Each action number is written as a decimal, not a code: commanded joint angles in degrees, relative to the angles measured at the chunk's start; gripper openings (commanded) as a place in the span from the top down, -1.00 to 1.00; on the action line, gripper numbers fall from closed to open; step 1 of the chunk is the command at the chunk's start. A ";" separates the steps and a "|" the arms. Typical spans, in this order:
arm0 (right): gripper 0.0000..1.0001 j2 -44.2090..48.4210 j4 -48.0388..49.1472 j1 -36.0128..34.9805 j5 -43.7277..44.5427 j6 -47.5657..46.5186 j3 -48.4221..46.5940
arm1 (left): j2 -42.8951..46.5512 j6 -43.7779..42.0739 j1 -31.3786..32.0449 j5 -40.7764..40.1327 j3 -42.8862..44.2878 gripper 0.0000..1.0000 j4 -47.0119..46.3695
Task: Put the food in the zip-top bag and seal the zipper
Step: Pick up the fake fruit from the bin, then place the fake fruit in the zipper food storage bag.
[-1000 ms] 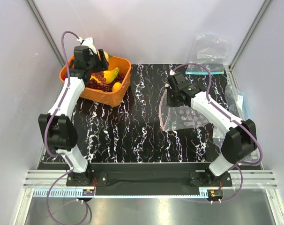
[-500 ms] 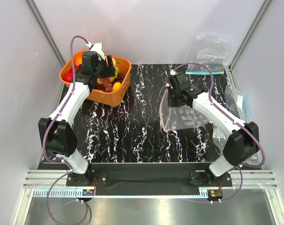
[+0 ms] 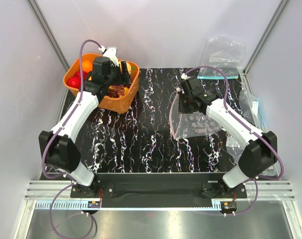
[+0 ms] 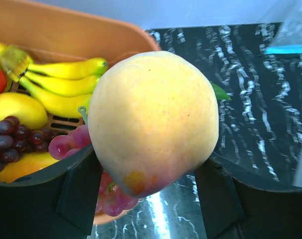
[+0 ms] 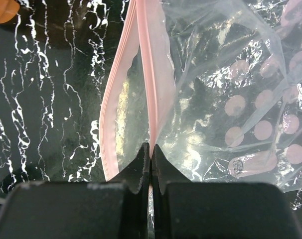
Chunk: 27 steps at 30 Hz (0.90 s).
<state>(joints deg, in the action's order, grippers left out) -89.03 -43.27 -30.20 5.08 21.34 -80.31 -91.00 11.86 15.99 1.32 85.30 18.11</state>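
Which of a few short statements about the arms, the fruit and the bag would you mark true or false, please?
1. The left gripper has its jaws shut on the peach. True.
2. The zip-top bag is sealed. False: its zipper gapes open.
3. The right gripper pinches one lip of the zipper. True.
4. The peach is inside the bag. False: it is held near the orange basket.
5. The banana bunch is in the bag. False: it lies in the basket.

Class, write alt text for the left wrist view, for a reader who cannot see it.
The left hand grips a yellow-pink peach that fills the middle of the view. Behind it, an orange basket holds bananas and dark grapes, on a black marbled table.
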 commanded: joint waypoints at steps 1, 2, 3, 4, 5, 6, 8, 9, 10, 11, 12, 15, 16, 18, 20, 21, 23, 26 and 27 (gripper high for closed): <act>1.00 2.20 2.04 0.22 -2.35 0.28 0.07 | 6.62 0.44 2.55 -0.44 -0.04 0.17 -3.87; 1.00 2.02 2.31 0.22 -2.79 0.45 0.07 | 7.24 0.71 3.08 -0.01 -0.48 0.16 -3.96; 1.00 1.94 2.57 0.22 -3.06 0.54 -0.02 | 8.37 0.88 4.13 0.17 -0.74 0.16 -4.48; 1.00 1.85 2.92 0.22 -3.50 0.98 -0.02 | 8.91 1.15 4.57 0.35 -0.92 0.16 -4.66; 1.00 1.67 3.01 0.22 -3.67 1.15 -0.02 | 9.26 1.32 5.45 0.26 -0.92 0.16 -4.75; 1.00 1.58 3.27 0.22 -3.94 1.33 -0.02 | 10.05 1.50 5.89 0.26 -1.01 0.16 -4.75; 1.00 1.67 3.80 0.22 -4.46 1.51 -0.19 | 10.84 2.29 6.60 1.48 -1.36 0.16 -4.84; 1.00 1.76 3.98 0.22 -4.64 1.60 -0.19 | 11.72 2.64 7.30 2.19 -1.71 0.16 -5.53; 1.00 1.85 4.41 0.14 -4.90 1.68 -0.28 | 12.16 3.34 7.56 3.24 -2.32 0.16 -6.32; 1.00 2.19 4.68 0.22 -4.99 1.77 -0.20 | 12.60 3.78 7.74 5.34 -3.72 0.16 -7.29; 1.00 2.37 5.03 0.22 -4.99 1.86 0.07 | 13.39 4.31 8.18 5.88 -4.34 0.16 -8.95; 1.00 3.25 6.70 0.14 -7.54 2.30 0.51 | 14.62 6.86 9.32 7.90 -6.98 0.17 -11.59; 1.00 3.34 6.96 0.22 -8.15 2.56 0.51 | 14.89 8.17 9.85 8.17 -7.51 0.18 -12.30; 1.00 3.17 7.14 0.22 -8.60 2.83 0.33 | 15.59 9.32 11.77 9.05 -9.27 0.20 -14.84; 1.00 3.08 7.23 0.22 -8.95 3.18 0.16 | 15.85 10.02 13.27 9.57 -10.67 0.21 -16.52; 1.00 3.08 7.32 0.14 -9.04 3.27 0.16 | 16.12 10.38 14.76 9.58 -11.03 0.21 -17.83; 1.00 3.17 7.32 0.22 -9.21 3.53 0.24 | 16.29 11.69 16.78 9.66 -12.16 0.21 -20.28; 1.00 3.69 7.76 0.40 -10.35 3.97 0.68 | 16.91 12.93 18.63 9.40 -13.66 0.25 -22.67; 1.00 3.95 7.93 0.49 -10.88 4.23 0.95 | 17.34 13.28 19.68 9.31 -14.10 0.27 -24.33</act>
<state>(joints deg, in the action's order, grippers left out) -88.12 -37.63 -30.15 -3.20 24.45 -79.77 -77.67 22.76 33.91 9.32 71.83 4.12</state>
